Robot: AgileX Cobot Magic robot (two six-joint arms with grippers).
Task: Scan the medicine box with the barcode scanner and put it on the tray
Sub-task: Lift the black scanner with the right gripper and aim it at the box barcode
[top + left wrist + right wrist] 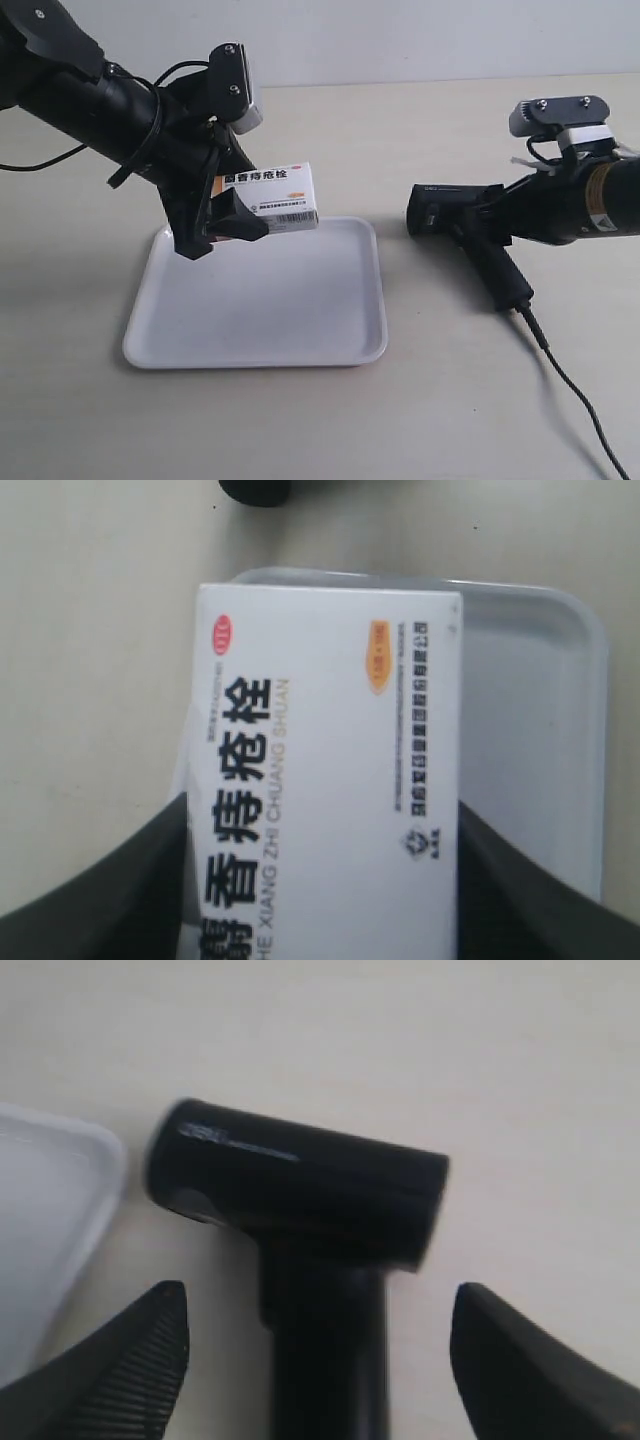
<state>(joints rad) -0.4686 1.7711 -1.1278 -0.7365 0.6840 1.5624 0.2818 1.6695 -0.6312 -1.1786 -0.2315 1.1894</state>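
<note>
The medicine box (272, 197), white with black Chinese lettering and a barcode, hangs above the middle of the far edge of the white tray (270, 310). My left gripper (228, 218), on the arm at the exterior view's left, is shut on it. In the left wrist view the medicine box (330, 780) fills the gap between the dark fingers (120, 890), with the tray (545, 730) beneath. To the right of the tray, the black barcode scanner (450, 210) lies on the table. My right gripper (320, 1295) is open, straddling the scanner (300, 1185) at its handle, with a gap on both sides.
The scanner's black cable (570, 390) trails across the beige table toward the near right edge. A corner of the tray (50, 1210) shows beside the scanner's head in the right wrist view.
</note>
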